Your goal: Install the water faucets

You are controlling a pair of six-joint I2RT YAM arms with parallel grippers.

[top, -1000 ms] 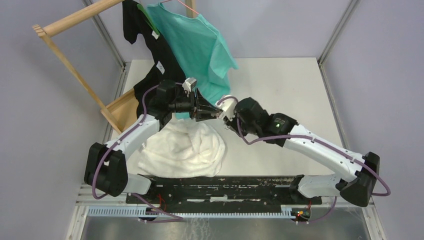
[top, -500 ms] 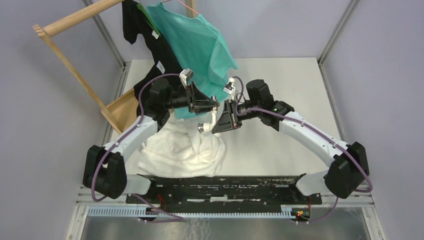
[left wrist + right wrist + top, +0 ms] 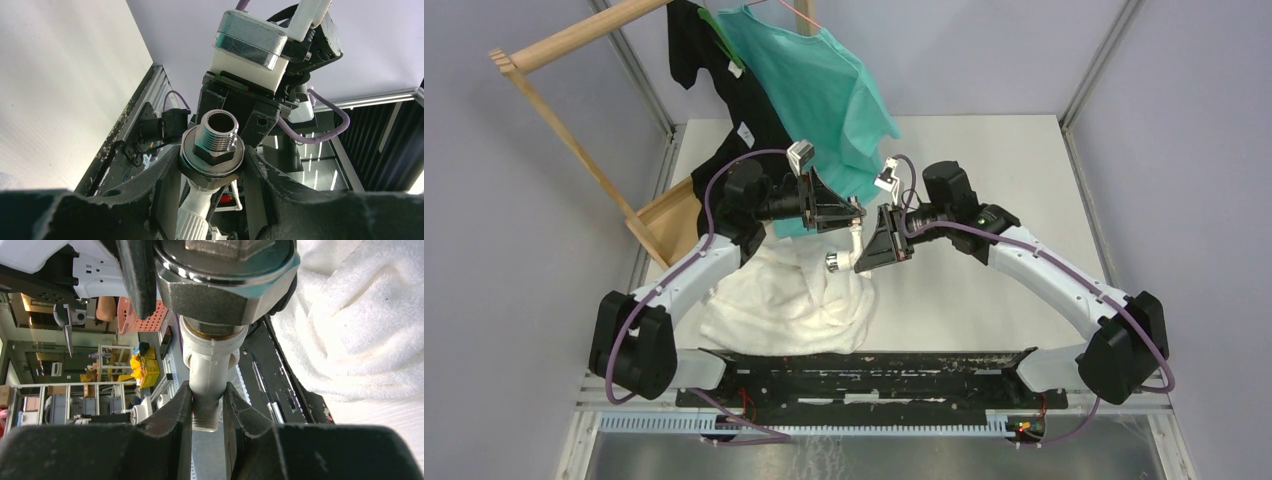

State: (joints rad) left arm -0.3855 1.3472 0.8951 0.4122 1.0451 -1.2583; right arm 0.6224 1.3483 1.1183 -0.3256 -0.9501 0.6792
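Note:
The water faucet is held in the air between both grippers, above the white towel (image 3: pixel 789 295). Its white spout (image 3: pixel 854 240) ends in a pale ribbed tip (image 3: pixel 833 263) pointing down-left. My left gripper (image 3: pixel 849 213) (image 3: pixel 212 162) is shut on the wide hex collar of the silver threaded fitting (image 3: pixel 215 135), whose open threaded end faces the left wrist camera. From the other side, my right gripper (image 3: pixel 876 243) (image 3: pixel 207 405) is shut on the white spout (image 3: pixel 207 375); the silver fitting (image 3: pixel 225 285) sits just above its fingers (image 3: pixel 175 415).
A teal shirt (image 3: pixel 824 90) and a black garment (image 3: pixel 724 80) hang from a wooden rack (image 3: pixel 564 130) at the back left. The white towel (image 3: pixel 360 325) lies crumpled under the grippers. A black rail (image 3: pixel 854 370) runs along the near table edge.
Both wrists have turned and the right arm has swung its elbow inward. The faucet, before hidden between the grippers, now shows with its tip pointing down-left. Both grips are unchanged.

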